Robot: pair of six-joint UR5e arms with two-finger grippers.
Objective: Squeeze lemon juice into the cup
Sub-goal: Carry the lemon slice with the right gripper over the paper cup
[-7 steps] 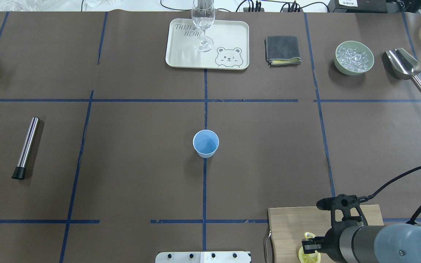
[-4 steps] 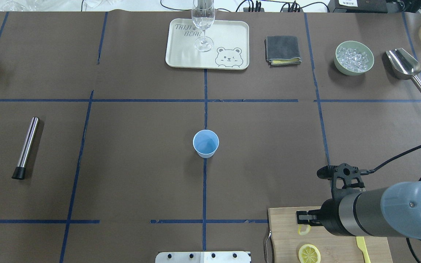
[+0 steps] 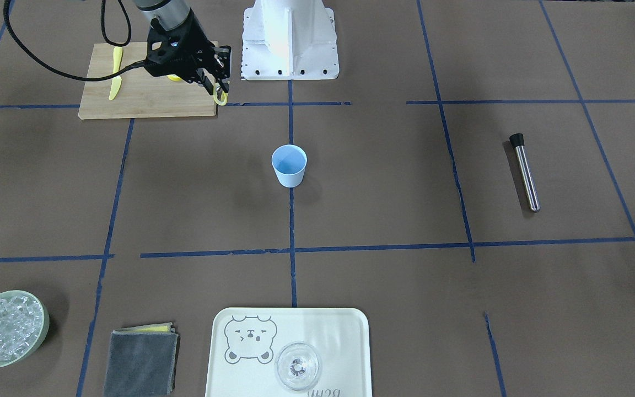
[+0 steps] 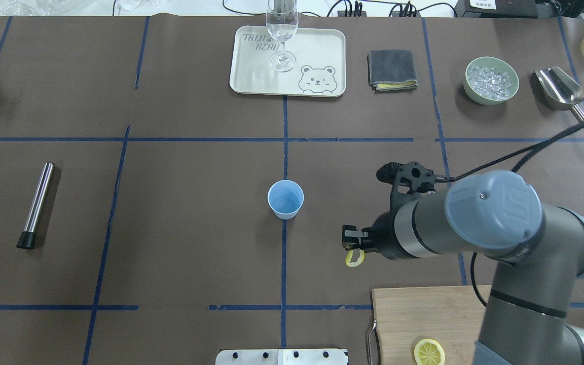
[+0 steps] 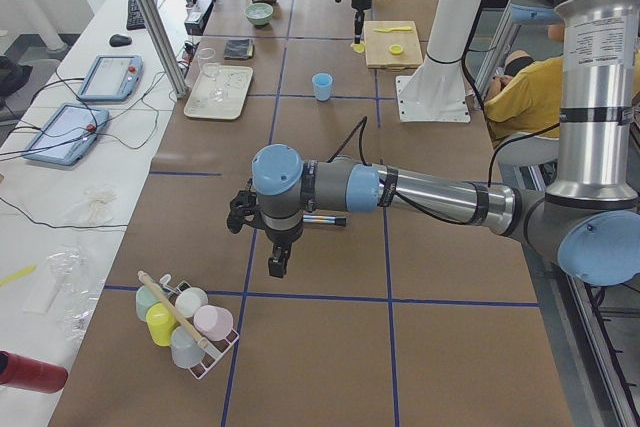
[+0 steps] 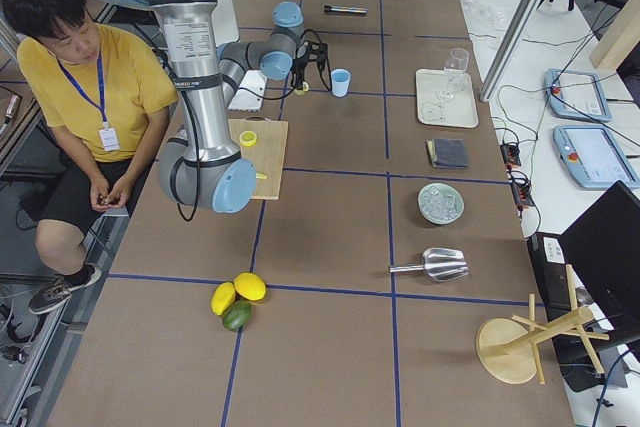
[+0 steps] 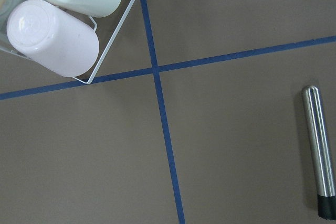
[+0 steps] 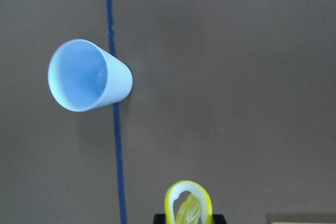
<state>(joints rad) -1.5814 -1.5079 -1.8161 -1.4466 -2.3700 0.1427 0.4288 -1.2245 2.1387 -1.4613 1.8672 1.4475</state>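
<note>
**Front view:** right pincer (image 3: 219,91) was clamped on the lemon slice (image 3: 220,99). Slice hung below the fingertips, at the corner of the wooden board (image 3: 130,102). Yellow knife (image 3: 114,80) lay on the board. Cup (image 3: 289,165) stood upright mid-desk (image 3: 405,182) on a blue tape line, apart from the slice. Steel rod (image 3: 525,172) lay well off on the other side.

**Overhead:** right arm reached fwd past the board. Slice was in the air betw. board and cup, to the cup's right, not over its mouth. 2nd slice (image 4: 429,352) lay flat on the board. Along the far edge: tray (image 4: 322,45) w/ stem glass (image 4: 282,30), grey cloth (image 4: 392,69), bowl of ice (image 4: 474,99), scoop (image 4: 558,88).

**Left side view:** left pincer (image 5: 277,265) hung pointing down over the desk, near the rod and the rack of cups (image 5: 190,332). Wide or narrow: could not tell.

**Right side view:** right pincer was near the cup; too small for more.

**Left wrist cam:** desk, tape cross, rod, rack corner. No fingers in shot.

**Right wrist cam:** slice was bowed into a narrow loop at the bottom edge, rind outward. Cup sat up-left of it, apart.
</note>
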